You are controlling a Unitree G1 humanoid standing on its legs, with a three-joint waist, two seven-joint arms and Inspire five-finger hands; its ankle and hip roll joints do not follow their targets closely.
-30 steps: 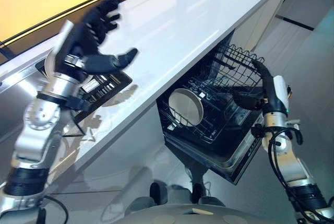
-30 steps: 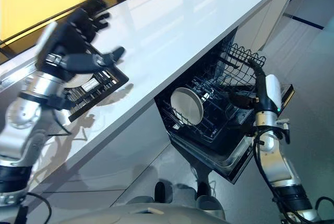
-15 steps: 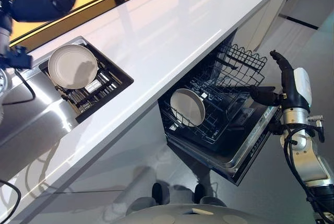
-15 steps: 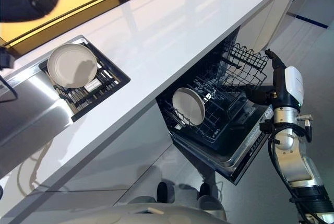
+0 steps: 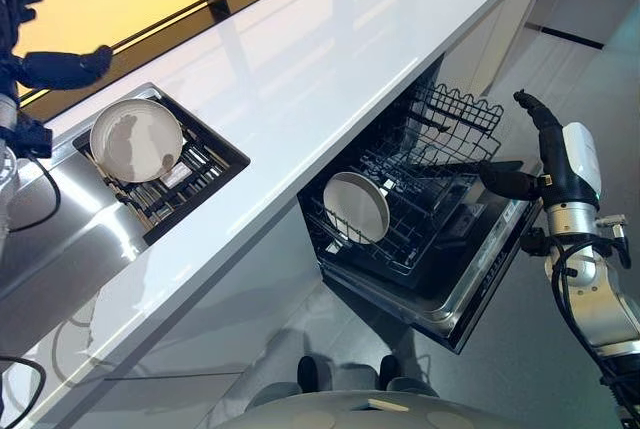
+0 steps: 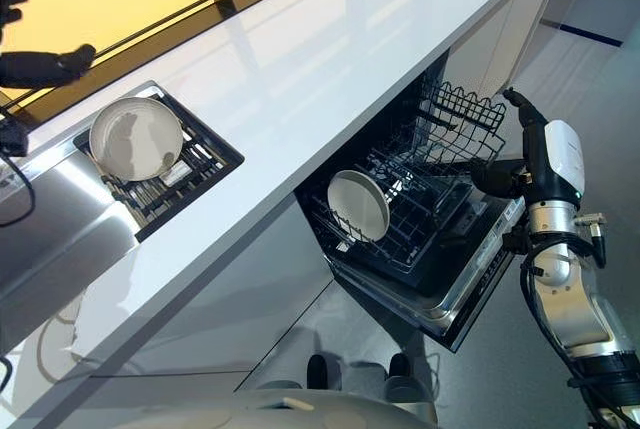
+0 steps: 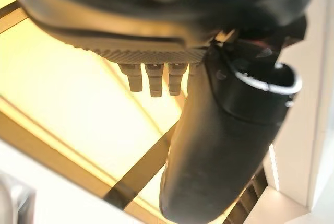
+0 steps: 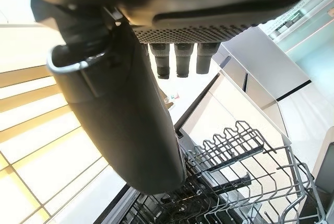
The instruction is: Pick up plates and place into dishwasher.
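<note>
Hovering left hand [image 5: 30, 54] and right hand [image 5: 545, 154], fingers straight, empty

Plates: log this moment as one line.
rack plate: on counter | dishwasher plate: loaded | left hand: open, raised, empty | right hand: open, by dishwasher, empty

We see a white glossy countertop [image 5: 330, 59] running from 7 to 1 o'clock, with a black dish rack [image 5: 205, 164] at 9 o'clock holding one flat-lying plate [image 5: 135, 139].
</note>
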